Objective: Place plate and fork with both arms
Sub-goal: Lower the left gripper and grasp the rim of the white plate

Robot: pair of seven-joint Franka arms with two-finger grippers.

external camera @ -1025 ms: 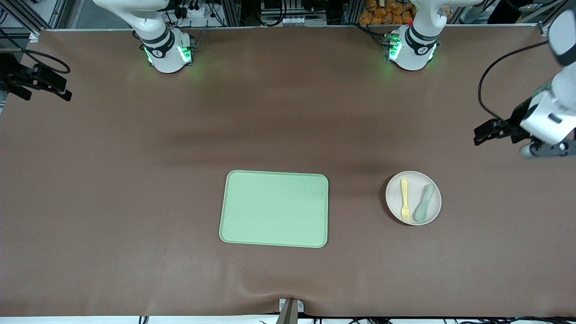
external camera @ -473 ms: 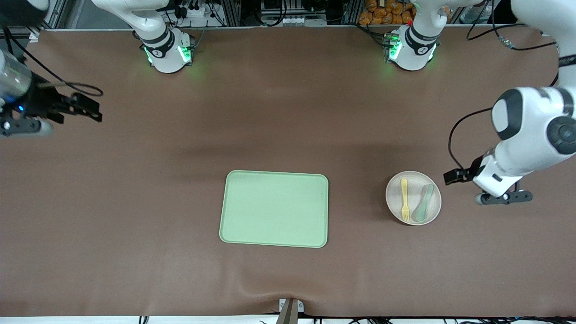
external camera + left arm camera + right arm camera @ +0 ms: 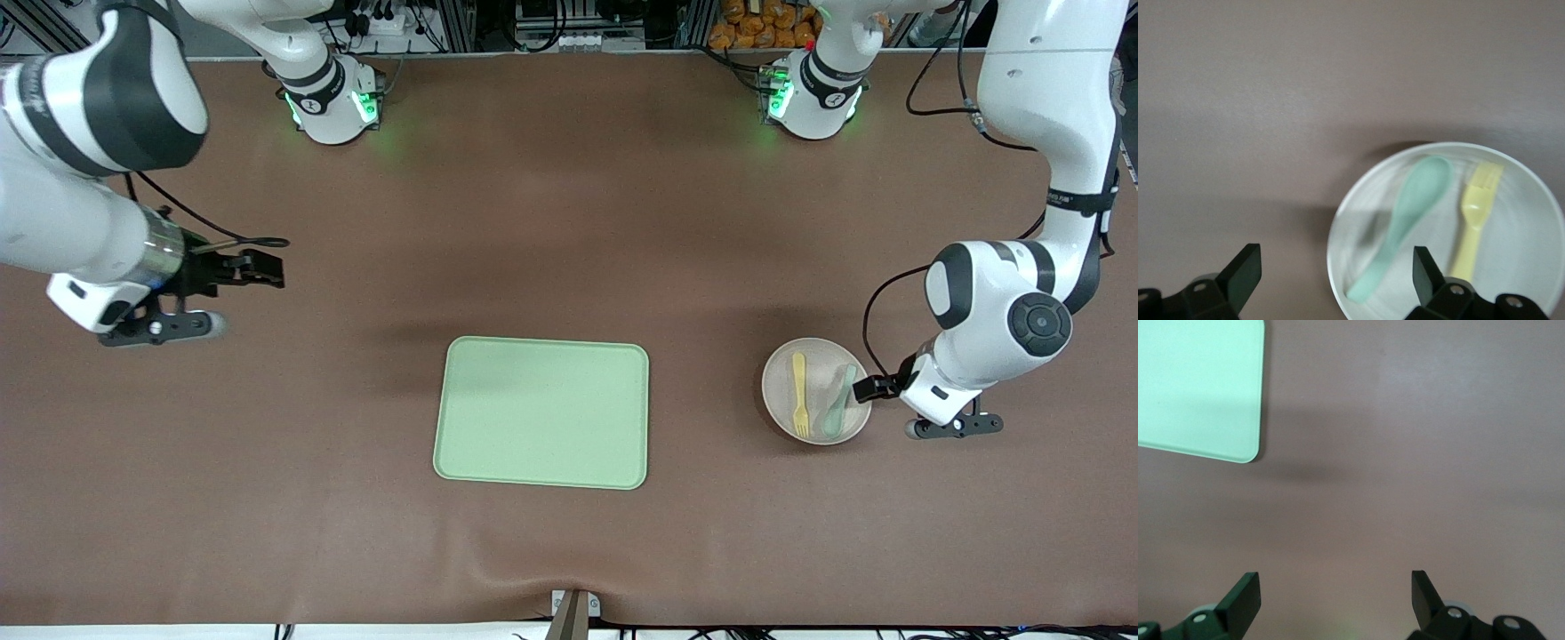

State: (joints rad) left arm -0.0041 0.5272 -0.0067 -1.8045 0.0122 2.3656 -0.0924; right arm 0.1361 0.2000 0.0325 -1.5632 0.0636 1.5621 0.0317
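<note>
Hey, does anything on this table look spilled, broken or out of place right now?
Nothing stands out. The fork and spoon lie side by side in the plate, the tray sits flat, and nothing looks spilled or damaged.

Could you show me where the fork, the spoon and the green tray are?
fork [image 3: 799, 394], front view, middle of its handle
spoon [image 3: 837, 404], front view, its handle
green tray [image 3: 540, 412], front view, bare middle of its surface

The table [image 3: 569, 222] is plain brown. The tray [image 3: 541, 412] is light green, unpatterned. The plate [image 3: 816, 356] is pale beige-pink; in the left wrist view it reads almost white. The fork [image 3: 799, 395] is pale yellow and the spoon [image 3: 838, 402] grey-green. The arms [image 3: 1013, 311] are white with black bands, their grippers [image 3: 867, 388] black. Green lights glow at both bases [image 3: 333, 102].
</note>
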